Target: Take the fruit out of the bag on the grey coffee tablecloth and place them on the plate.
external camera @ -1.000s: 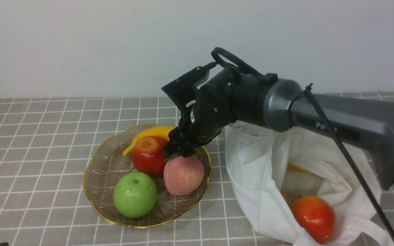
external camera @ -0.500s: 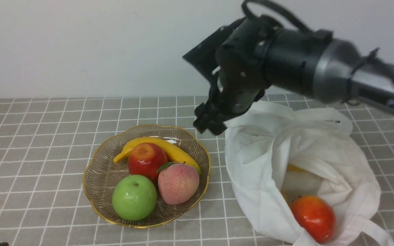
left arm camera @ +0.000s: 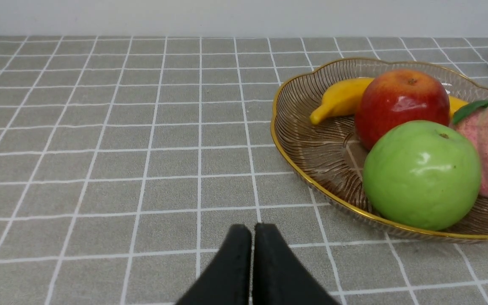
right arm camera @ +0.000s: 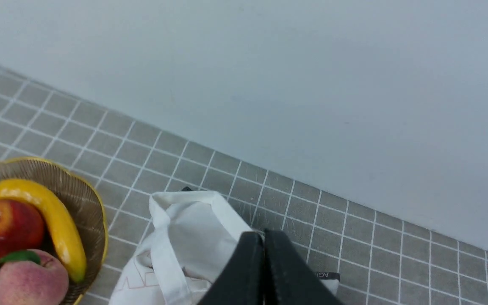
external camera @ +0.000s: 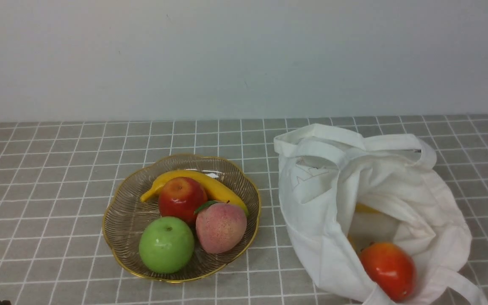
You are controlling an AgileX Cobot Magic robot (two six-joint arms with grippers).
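Bag [external camera: 311, 212] holds red-orange fruit [external camera: 388, 269]; plate [external camera: 125, 220] holds banana [external camera: 216, 190]; left pincer [left arm camera: 251, 229], right pincer [right arm camera: 263, 235] both pressed together.

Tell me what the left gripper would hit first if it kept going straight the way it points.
Probably bare grey tablecloth: the left gripper, jaws shut, points past the plate, which sits off to one side. Depth is unclear.

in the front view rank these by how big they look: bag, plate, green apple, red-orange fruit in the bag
1. bag
2. plate
3. green apple and red-orange fruit: they look about alike. The fruit is nearer the camera and partly covered by the bag, so unranked.
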